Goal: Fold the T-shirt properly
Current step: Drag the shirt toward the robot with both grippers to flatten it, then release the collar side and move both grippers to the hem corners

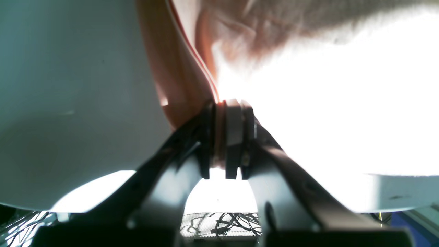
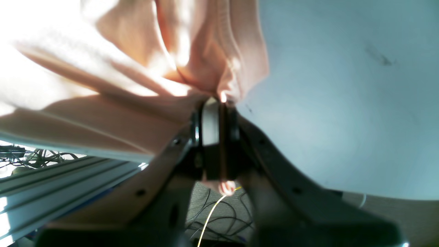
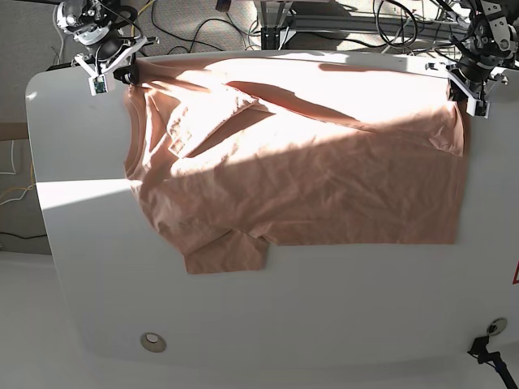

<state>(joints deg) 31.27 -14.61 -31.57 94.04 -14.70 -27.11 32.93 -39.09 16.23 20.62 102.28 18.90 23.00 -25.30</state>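
Note:
The salmon-pink T-shirt [image 3: 308, 178] lies spread across the white table [image 3: 284, 324], its far edge folded over toward the middle and one sleeve sticking out at the near left. My right gripper [image 3: 130, 74] is at the shirt's far left corner and is shut on the fabric [image 2: 120, 113], as the right wrist view [image 2: 219, 99] shows. My left gripper [image 3: 464, 96] is at the far right corner. It is shut on a fold of the shirt [image 1: 175, 68], as the left wrist view [image 1: 228, 106] shows. The yellow graphic is hidden.
Cables [image 3: 211, 24] and an aluminium frame [image 3: 324, 20] lie beyond the table's far edge. A metal rail [image 2: 51, 178] runs off to one side of the right gripper. A round grommet [image 3: 152, 342] sits near the front left, and another [image 3: 496, 327] sits at the front right.

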